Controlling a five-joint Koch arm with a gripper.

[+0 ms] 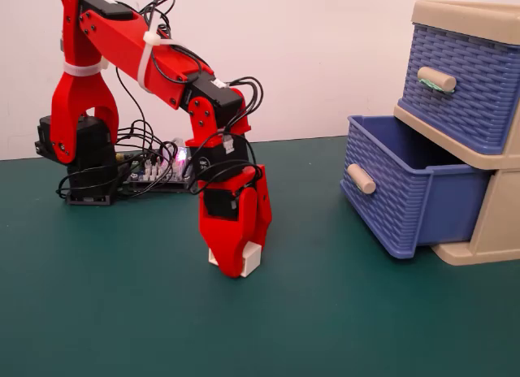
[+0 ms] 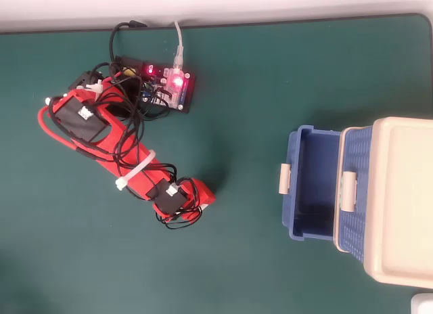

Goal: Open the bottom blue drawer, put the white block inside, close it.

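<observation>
With the pincer [image 1: 237, 262] clenched around the white block [image 1: 251, 259] on the counter [image 1: 325, 328], lift straight, then carry toward three o'clock into the bottom blue drawer [image 1: 406, 198].

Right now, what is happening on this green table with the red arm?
The red robot arm's gripper has its jaws down around the small white toy brick, which sits on the green table. The jaws look closed on it, but the brick is not yet lifted. The bottom blue woven-plastic drawer of the beige cabinet is already pulled open and looks empty.
</observation>
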